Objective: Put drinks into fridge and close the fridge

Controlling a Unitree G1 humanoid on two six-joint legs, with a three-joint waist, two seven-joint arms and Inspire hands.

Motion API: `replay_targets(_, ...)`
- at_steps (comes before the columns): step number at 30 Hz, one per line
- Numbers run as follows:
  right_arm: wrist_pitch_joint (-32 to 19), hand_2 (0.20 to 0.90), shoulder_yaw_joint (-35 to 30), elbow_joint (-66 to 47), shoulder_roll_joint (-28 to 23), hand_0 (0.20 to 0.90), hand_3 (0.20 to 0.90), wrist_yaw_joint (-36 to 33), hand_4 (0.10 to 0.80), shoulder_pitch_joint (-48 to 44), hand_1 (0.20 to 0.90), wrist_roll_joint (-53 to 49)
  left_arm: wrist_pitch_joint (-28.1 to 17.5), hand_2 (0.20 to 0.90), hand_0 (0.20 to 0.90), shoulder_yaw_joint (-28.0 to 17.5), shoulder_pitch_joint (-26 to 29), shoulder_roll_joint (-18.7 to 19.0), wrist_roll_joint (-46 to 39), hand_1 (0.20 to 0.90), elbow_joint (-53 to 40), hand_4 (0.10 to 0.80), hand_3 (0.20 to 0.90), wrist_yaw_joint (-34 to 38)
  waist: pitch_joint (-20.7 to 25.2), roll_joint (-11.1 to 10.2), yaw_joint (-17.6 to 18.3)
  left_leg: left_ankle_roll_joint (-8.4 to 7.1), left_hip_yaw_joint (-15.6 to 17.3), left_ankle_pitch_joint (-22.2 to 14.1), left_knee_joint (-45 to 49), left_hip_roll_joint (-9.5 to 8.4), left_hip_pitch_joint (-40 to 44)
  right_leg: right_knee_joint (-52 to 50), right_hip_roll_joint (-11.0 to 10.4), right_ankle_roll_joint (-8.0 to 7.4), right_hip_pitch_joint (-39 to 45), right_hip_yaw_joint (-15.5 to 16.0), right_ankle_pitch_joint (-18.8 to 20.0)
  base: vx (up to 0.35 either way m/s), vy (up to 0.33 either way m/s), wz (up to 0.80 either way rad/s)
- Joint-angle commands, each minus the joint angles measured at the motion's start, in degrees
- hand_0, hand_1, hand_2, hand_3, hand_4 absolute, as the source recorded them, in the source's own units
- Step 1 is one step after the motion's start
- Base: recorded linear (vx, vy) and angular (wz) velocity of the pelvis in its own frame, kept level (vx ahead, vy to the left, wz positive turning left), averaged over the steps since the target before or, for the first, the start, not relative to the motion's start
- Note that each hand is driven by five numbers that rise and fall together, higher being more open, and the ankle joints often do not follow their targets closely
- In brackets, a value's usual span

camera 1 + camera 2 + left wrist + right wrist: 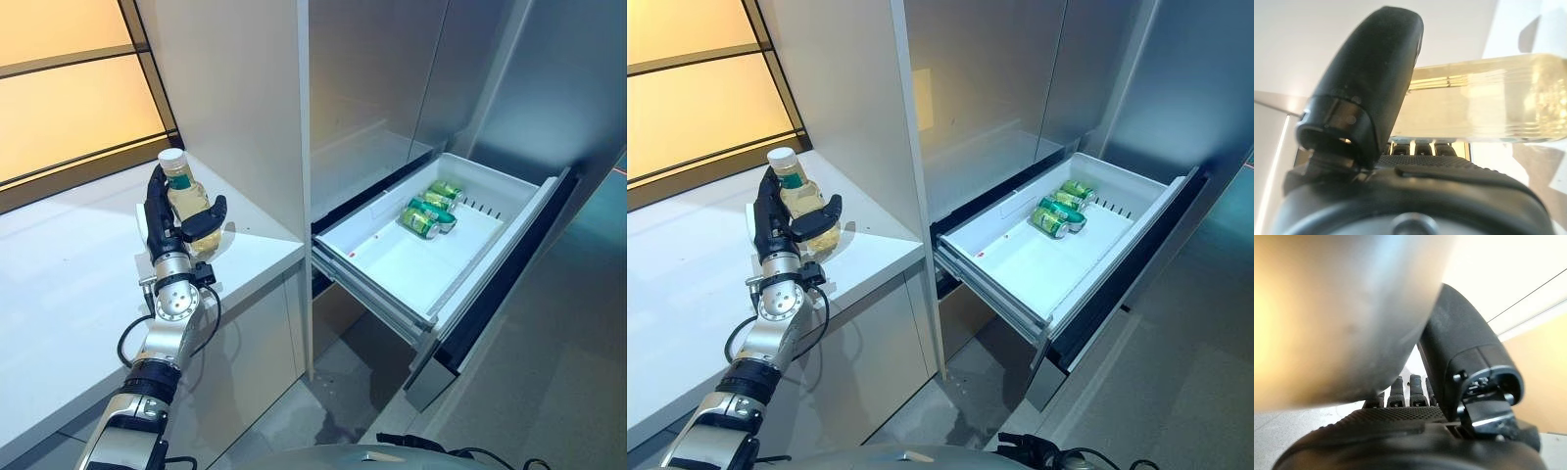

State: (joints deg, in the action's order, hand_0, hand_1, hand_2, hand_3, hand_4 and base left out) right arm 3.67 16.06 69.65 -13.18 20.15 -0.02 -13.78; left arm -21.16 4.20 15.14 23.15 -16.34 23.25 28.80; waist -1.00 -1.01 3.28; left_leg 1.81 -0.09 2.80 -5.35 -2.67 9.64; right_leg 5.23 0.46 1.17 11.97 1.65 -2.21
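A clear bottle (186,196) of yellow drink with a white cap stands upright over the white counter (69,294), near its right end. My left hand (165,233) is open around it, thumb (1371,88) across the front and fingers behind. Whether the bottle's base touches the counter is unclear. To the right, the white fridge drawer (509,186) is pulled out. Several green cans (428,215) lie at its far end. My right hand (1464,347) shows clearly only in its own wrist view, beside a blurred pale surface.
A tall white panel (245,117) rises between the counter and the fridge opening. The drawer's dark front (490,313) juts out over the grey floor (549,392). Most of the drawer's bottom (392,264) is bare. Amber window panes (69,98) back the counter.
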Motion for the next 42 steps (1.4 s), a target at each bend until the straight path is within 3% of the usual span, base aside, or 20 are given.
replay_targets(1,-0.8,0.900,1.1,2.5,0.4,0.900,0.900,2.0,0.800,1.1,0.900,1.9,-7.5,0.900,0.900,-4.0,7.1,1.0,0.9,0.900,-6.0,0.800,0.900,1.2,1.7,0.9,-0.5,0.64,-0.4,-5.3,0.5,-0.76,0.9,-4.2,0.6,-2.09,-3.5,1.1,0.1,0.000,0.000,0.00)
replay_targets(5,-0.9,0.900,1.1,2.6,0.5,0.900,0.900,1.9,0.800,1.2,0.900,2.0,-7.9,0.900,0.900,-4.1,7.0,1.0,1.1,0.900,-5.9,0.800,0.900,1.5,1.7,0.9,-0.4,0.62,-0.4,-5.3,0.5,-0.73,0.8,-4.2,0.6,-2.13,-3.6,1.2,0.1,0.000,0.000,0.00)
replay_targets(6,-0.8,0.900,1.2,2.5,0.5,0.900,0.900,1.9,0.800,1.3,0.900,2.0,-7.8,0.855,0.855,-4.1,6.8,0.9,1.1,0.855,-6.0,0.748,0.848,1.6,1.7,0.9,-0.4,0.63,-0.3,-5.3,0.5,-0.73,0.8,-4.2,0.6,-2.12,-3.6,1.1,0.1,0.000,0.000,0.00)
replay_targets(7,-0.7,0.900,1.3,2.2,0.5,0.900,0.900,1.9,0.800,1.3,0.900,2.0,-7.9,0.665,0.665,-4.1,6.7,1.0,1.1,0.665,-6.1,0.525,0.625,1.7,1.7,0.9,-0.4,0.61,-0.3,-5.3,0.5,-0.69,0.9,-4.2,0.6,-2.13,-3.6,1.1,0.1,0.000,0.000,0.00)
replay_targets(8,-0.7,0.900,1.3,2.1,0.5,0.900,0.900,1.8,0.800,1.4,0.900,1.9,-8.0,0.526,0.526,-4.1,6.7,1.0,1.2,0.526,-6.1,0.364,0.464,1.8,1.6,0.9,-0.4,0.62,-0.3,-5.3,0.5,-0.69,0.8,-4.3,0.6,-2.13,-3.6,1.1,0.1,0.000,0.000,0.00)
replay_targets(9,-0.6,0.900,1.3,2.0,0.5,0.900,0.900,1.8,0.800,1.4,0.900,1.9,-7.9,0.526,0.526,-4.1,6.7,1.0,1.2,0.526,-6.1,0.364,0.464,1.7,1.6,0.9,-0.4,0.63,-0.3,-5.3,0.5,-0.69,0.8,-4.3,0.6,-2.12,-3.6,1.1,0.1,0.000,0.000,0.00)
replay_targets(10,-0.6,0.900,1.3,1.9,0.5,0.900,0.900,1.8,0.800,1.5,0.900,2.0,-7.7,0.465,0.465,-4.1,6.8,1.0,1.3,0.465,-6.1,0.292,0.392,1.6,1.6,0.8,-0.4,0.62,-0.3,-5.3,0.6,-0.68,0.8,-4.3,0.6,-2.12,-3.7,1.1,0.1,0.000,0.000,0.00)
replay_targets(11,-0.5,0.900,1.3,1.8,0.5,0.900,0.900,1.8,0.800,1.5,0.900,2.0,-7.6,0.441,0.441,-4.2,6.8,1.0,1.2,0.441,-6.2,0.265,0.365,1.4,1.6,0.8,-0.3,0.61,-0.3,-5.3,0.6,-0.68,0.7,-4.3,0.6,-2.11,-3.7,1.1,0.1,0.000,0.000,0.00)
replay_targets(13,-0.3,0.900,1.4,1.6,0.5,0.900,0.900,1.7,0.800,1.4,0.900,1.9,-7.6,0.300,0.300,-4.1,6.8,1.1,1.3,0.300,-6.0,0.100,0.200,1.2,1.6,0.8,-0.3,0.64,-0.4,-5.3,0.5,-0.71,0.8,-4.3,0.6,-2.08,-3.7,1.0,0.1,0.000,0.000,0.00)
replay_targets(27,-0.6,0.900,1.4,2.0,0.4,0.900,0.900,2.1,0.800,1.1,0.900,2.1,-7.9,0.300,0.300,-3.7,7.0,1.7,0.4,0.300,-7.1,0.100,0.200,-0.7,1.6,0.9,-0.5,0.66,-0.6,-5.4,0.5,-0.74,0.8,-4.4,0.5,-2.16,-3.7,1.0,0.0,0.000,0.000,0.00)
replay_targets(33,-3.9,0.900,2.2,0.8,0.2,0.900,0.900,2.5,0.800,1.0,0.900,0.9,-9.4,0.300,0.300,-3.8,7.3,1.9,-5.1,0.300,-10.5,0.100,0.200,-5.1,1.5,0.8,-0.7,0.62,-0.7,-5.3,0.5,-0.74,0.8,-4.3,0.4,-2.22,-3.7,1.2,0.1,0.000,0.000,0.00)
replay_targets(38,-6.8,0.900,5.2,-12.8,-0.6,0.900,0.900,2.4,0.800,-0.3,0.900,1.9,-9.1,0.300,0.300,-3.6,6.7,0.9,-13.3,0.300,-21.7,0.100,0.200,-11.5,0.9,0.6,-1.0,0.58,-1.4,-5.0,0.4,-0.74,0.5,-4.1,0.4,-2.04,-3.7,1.4,0.5,-0.006,-0.003,0.00)
replay_targets(42,-3.1,0.900,7.5,-27.1,-0.8,0.900,0.900,3.6,0.800,-1.0,0.900,-1.2,-8.3,0.300,0.300,-2.6,6.4,-0.1,-15.4,0.300,-30.4,0.100,0.200,-16.1,0.5,0.3,-1.4,0.40,-2.0,-4.6,0.4,-0.77,0.2,-3.6,0.2,-2.05,-3.6,1.9,0.9,-0.034,-0.024,0.01)
